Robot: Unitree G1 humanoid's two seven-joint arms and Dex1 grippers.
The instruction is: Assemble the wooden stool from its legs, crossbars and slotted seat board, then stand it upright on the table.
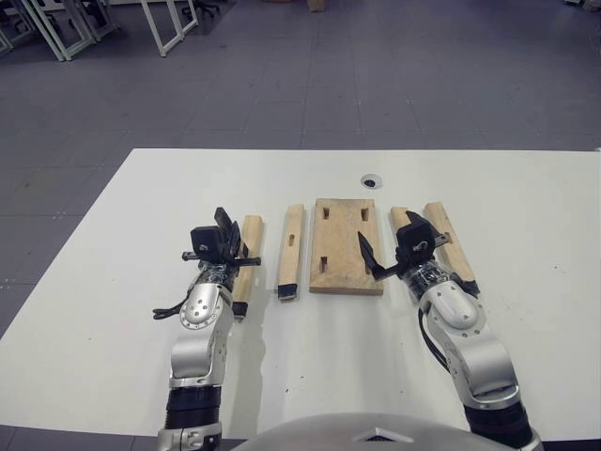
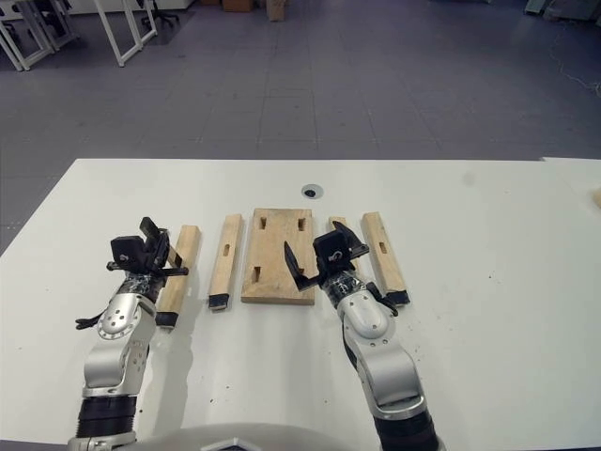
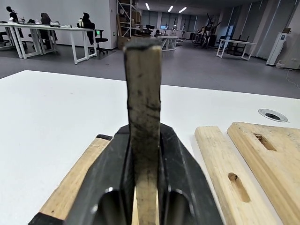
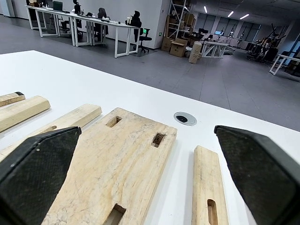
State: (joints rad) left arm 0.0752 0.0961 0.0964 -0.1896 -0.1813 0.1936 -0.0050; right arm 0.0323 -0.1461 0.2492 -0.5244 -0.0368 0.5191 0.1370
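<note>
The slotted seat board [image 1: 346, 246] lies flat in the middle of the white table. Two legs [image 1: 292, 249] [image 1: 250, 246] lie to its left and two more [image 1: 449, 240] [image 1: 400, 218] to its right. My left gripper [image 1: 225, 235] hovers over the leftmost leg [image 3: 70, 187], shut on a thin wooden crossbar [image 3: 143, 103] that stands upright between the fingers [image 3: 112, 187]. My right gripper [image 1: 390, 252] is open above the seat board's right edge [image 4: 112, 164] and the leg beside it [image 4: 208, 192], with nothing between its pads [image 4: 37, 173].
A round cable hole [image 1: 372, 179] sits in the table just behind the seat board. Bare white tabletop [image 1: 113, 263] spreads to both sides and in front of the parts. Beyond the far table edge is grey floor with desks.
</note>
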